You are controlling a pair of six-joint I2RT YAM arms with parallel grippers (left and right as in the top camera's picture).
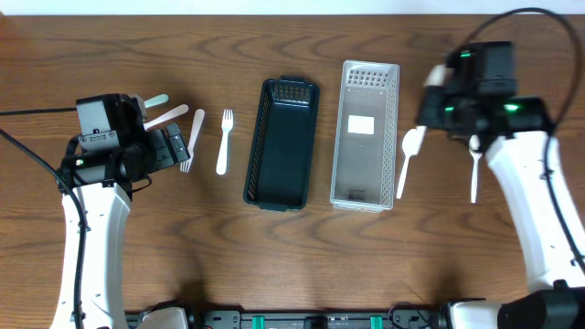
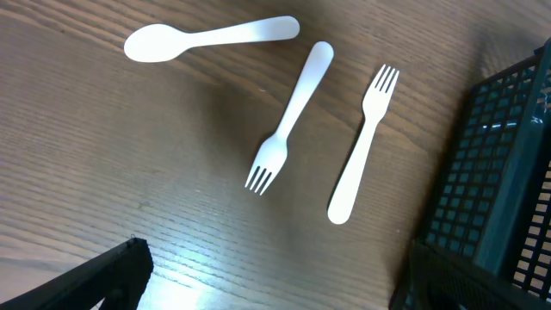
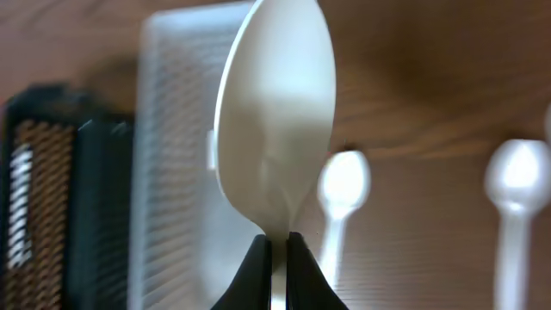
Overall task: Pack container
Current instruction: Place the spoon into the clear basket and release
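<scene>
The left gripper (image 1: 175, 146) stood at the left of the overhead frame, jaws spread wide and holding nothing. On the table just beside it lay a pale spoon (image 2: 211, 39) and two forks, none touching. The nearer fork (image 2: 288, 120) pointed its tines to the lower frame, the further fork (image 2: 362, 146) upward. The dark basket (image 1: 281, 143) sat at centre, with the clear basket (image 1: 366, 132) close on its right; they were not touching. A loose spoon (image 1: 409, 160) lay on the wood just beside the clear basket's right wall. The right gripper (image 3: 277, 245), in the upper right of the overhead frame, was pinched tight on the handle of a white spoon (image 3: 275, 129), bowl uppermost. A further spoon (image 1: 474, 174) lay further right, apart.
</scene>
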